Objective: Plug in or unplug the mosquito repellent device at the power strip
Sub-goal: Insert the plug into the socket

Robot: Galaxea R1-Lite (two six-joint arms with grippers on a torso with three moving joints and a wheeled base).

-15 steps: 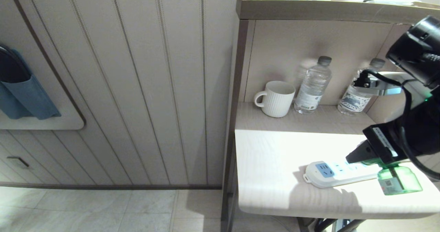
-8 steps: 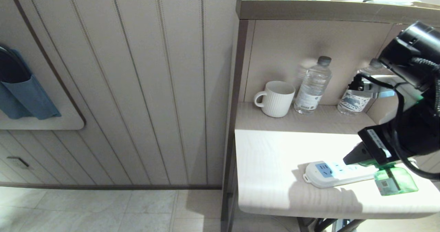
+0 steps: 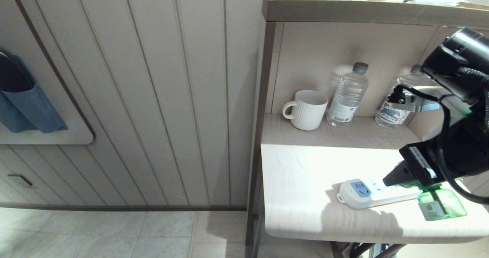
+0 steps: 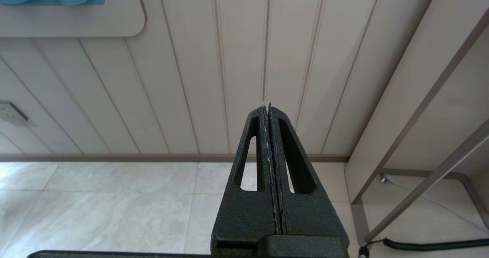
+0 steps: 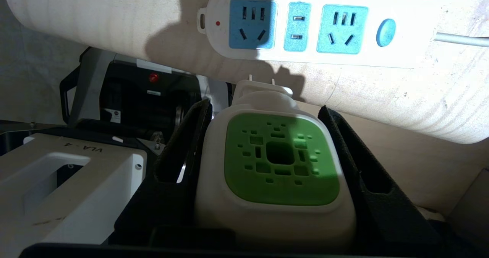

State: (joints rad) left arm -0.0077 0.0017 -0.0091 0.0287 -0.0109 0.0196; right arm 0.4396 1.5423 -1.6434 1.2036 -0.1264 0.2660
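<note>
Right gripper (image 5: 267,143): closed on the mosquito repellent device (image 5: 280,166), one black finger (image 5: 179,166) pressed against each flank of its white head; jaws about half spread by the width of the body.
Mosquito repellent device: white head with a green perforated top face, held clear of the sockets; its two metal prongs show at the far end, pointing toward the power strip (image 5: 317,26) but not in any socket (a gap of bare tabletop lies between them).
Device in head view: translucent green bottle (image 3: 441,204) hangs below the gripper, at the near right of the table, just beside the strip's right end.
Power strip: flat on the pale table (image 3: 305,174), lengthwise left to right, toward the near edge; two light-blue three-pin socket faces, a narrow blue panel with two small slots between them, a round blue button and a white cord at one end, a small red dot at the other.
Sockets: both empty.
Left gripper (image 4: 269,111): fingers pressed fully together, holding nothing, parked low and aimed at the panelled wall and tiled floor, left of the table.
Far shelf: white ribbed mug (image 3: 305,109) at the left, clear water bottle (image 3: 348,95) just right of it, second bottle (image 3: 393,111) further right, partly hidden by the right arm.
Wall, far left: blue cloth (image 3: 26,105) hanging on a pale panel.
</note>
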